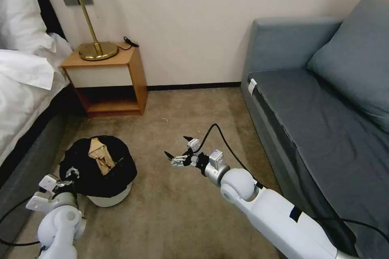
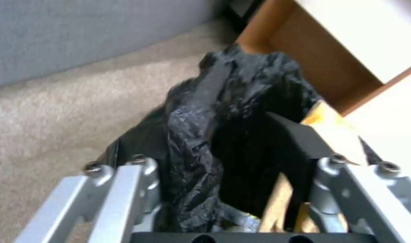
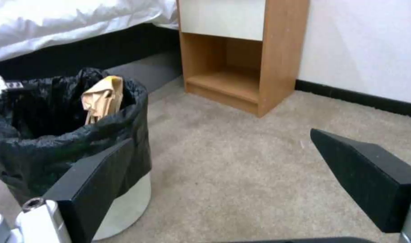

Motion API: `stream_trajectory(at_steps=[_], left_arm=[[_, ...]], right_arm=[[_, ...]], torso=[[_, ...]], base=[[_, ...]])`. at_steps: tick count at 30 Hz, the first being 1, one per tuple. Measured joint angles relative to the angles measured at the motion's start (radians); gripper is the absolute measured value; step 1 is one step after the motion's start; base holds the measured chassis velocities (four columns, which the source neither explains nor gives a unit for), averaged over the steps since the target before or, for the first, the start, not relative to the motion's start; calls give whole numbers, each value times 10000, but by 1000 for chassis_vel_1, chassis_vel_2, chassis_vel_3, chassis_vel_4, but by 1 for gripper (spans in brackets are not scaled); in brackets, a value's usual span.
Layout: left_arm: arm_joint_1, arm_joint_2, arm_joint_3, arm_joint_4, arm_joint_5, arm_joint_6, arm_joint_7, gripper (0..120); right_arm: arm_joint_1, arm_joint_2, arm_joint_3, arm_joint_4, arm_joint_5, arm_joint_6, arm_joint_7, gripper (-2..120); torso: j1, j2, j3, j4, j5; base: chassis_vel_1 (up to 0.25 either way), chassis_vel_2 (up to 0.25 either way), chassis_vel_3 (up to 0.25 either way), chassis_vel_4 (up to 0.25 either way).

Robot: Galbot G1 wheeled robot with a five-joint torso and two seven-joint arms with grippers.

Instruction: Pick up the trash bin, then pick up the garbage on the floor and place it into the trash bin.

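The trash bin (image 1: 117, 172) is a low white bin with a black bag over its rim, on the carpet at the left beside the bed. My left gripper (image 1: 71, 174) is partly open at its near rim, and in the left wrist view the crumpled bag (image 2: 192, 135) sits between the fingers (image 2: 300, 135). A tan paper scrap of garbage (image 1: 99, 153) stands inside the bin (image 3: 57, 141) and rises above the rim (image 3: 102, 98). My right gripper (image 1: 176, 146) hovers open and empty over bare carpet to the right of the bin, its black pads (image 3: 363, 168) spread wide.
A wooden nightstand (image 1: 109, 77) with a brass lamp (image 1: 97, 48) stands against the far wall. The bed (image 1: 24, 89) runs along the left and a grey sofa (image 1: 316, 121) along the right. Open carpet (image 1: 182, 109) lies between them.
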Motion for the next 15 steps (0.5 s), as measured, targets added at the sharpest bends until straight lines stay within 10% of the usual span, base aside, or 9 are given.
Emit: stream_trajectory(at_steps=[15], left_arm=[[2017,-421,-186,-1493,3648,-1190,262,100]], right_arm=[[-816,106,270,39,-689,847,676,100]], torso=[[0,0,0,1,0]], base=[[0,0,0,0]])
